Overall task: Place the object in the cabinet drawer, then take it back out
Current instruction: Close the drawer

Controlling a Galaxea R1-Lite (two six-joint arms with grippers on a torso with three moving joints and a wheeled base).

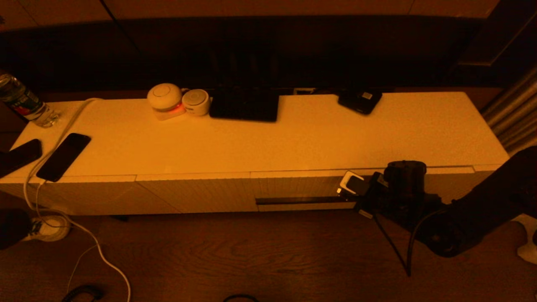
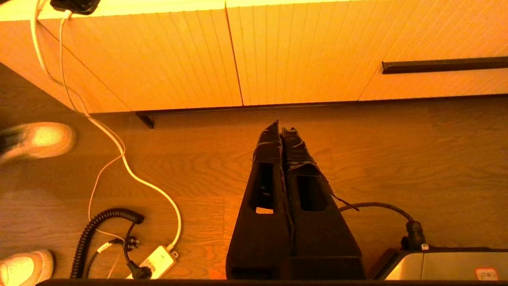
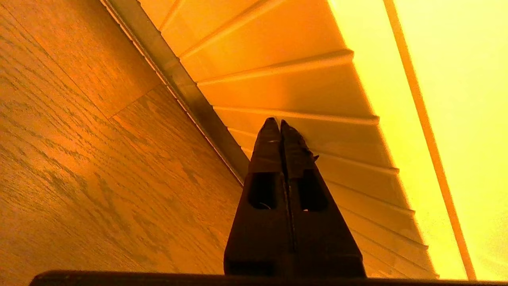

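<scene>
The right gripper [image 3: 280, 124], fingers pressed together and empty, sits at the right end of the wide ribbed white cabinet drawer [image 1: 302, 188], at five o'clock in the head view and apparently shut, so hooking the dark slot to pull seems next, while the closed left gripper [image 2: 281, 130] idles above the floor.

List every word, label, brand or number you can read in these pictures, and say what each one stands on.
None can be read.
Water bottle: printed label, too blurred to read.
Small black device at the back of the cabinet top: pale sticker, too small to read.
Grey box in the left wrist view: red and white sticker, too small to read.
Phones, round speakers and cabinet drawer: no writing shows.
</scene>
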